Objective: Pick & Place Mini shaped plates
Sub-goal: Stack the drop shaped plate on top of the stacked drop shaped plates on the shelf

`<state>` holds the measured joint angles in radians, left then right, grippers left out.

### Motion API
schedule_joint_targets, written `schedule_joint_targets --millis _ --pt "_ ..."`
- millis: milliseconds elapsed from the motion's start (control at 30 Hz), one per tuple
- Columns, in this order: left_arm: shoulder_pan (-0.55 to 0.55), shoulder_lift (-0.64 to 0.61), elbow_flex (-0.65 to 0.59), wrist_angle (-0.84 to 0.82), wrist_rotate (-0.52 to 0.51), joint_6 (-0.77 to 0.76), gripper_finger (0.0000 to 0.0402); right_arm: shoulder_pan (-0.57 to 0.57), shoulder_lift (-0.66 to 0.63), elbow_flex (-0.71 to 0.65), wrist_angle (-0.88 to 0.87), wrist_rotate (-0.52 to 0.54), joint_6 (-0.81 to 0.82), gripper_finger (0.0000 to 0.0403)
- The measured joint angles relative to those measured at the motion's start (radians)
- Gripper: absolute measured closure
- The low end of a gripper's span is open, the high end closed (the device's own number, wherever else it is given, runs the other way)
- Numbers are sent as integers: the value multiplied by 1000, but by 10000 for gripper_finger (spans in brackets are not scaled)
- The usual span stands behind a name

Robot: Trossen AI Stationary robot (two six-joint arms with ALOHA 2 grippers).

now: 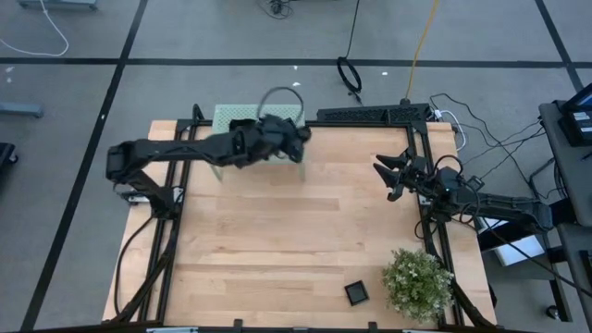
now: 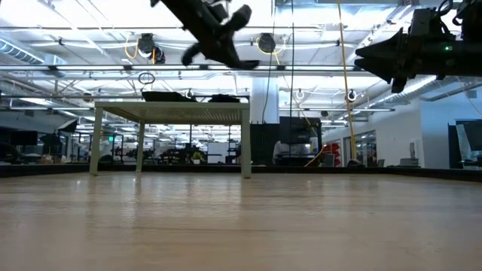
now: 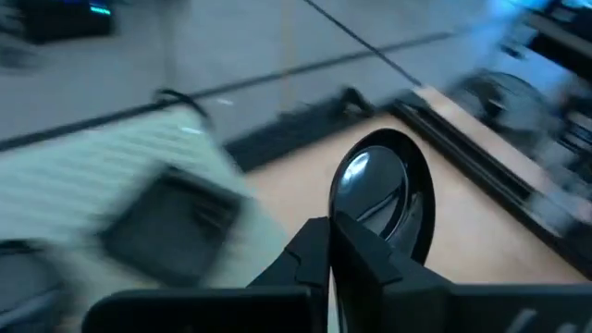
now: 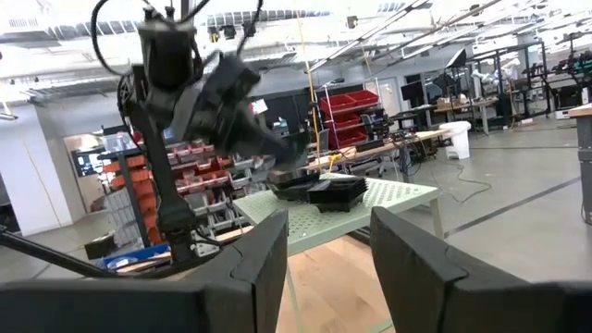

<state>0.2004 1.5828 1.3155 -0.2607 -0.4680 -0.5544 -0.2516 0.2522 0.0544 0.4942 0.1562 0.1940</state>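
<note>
We see a shiny black teardrop plate pinched by its narrow end in the left tool. Its long side points straight out past the tips, up in the air near the edge of the green platform. More black plates sit on that platform. The wood table lies below, but we think the plate goes on the platform. The right tool waits partly open, on the right side.

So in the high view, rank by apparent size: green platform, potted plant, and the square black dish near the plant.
1. Green platform, though the left arm covers part of it
2. Potted plant, close to it in size
3. Square black dish, clearly smallest
</note>
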Motion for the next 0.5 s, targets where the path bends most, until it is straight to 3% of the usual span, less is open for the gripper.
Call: schedule_joint_targets --millis 167,333,500 --pt "42 -85 0 -134 -115 -29 396 0 8 0 0 0 0 261" --pt "81 -125 1 -286 -144 -40 384 0 10 0 -6 0 0 261" --pt "117 -124 1 -392 -151 -114 397 0 10 0 -12 0 0 261"
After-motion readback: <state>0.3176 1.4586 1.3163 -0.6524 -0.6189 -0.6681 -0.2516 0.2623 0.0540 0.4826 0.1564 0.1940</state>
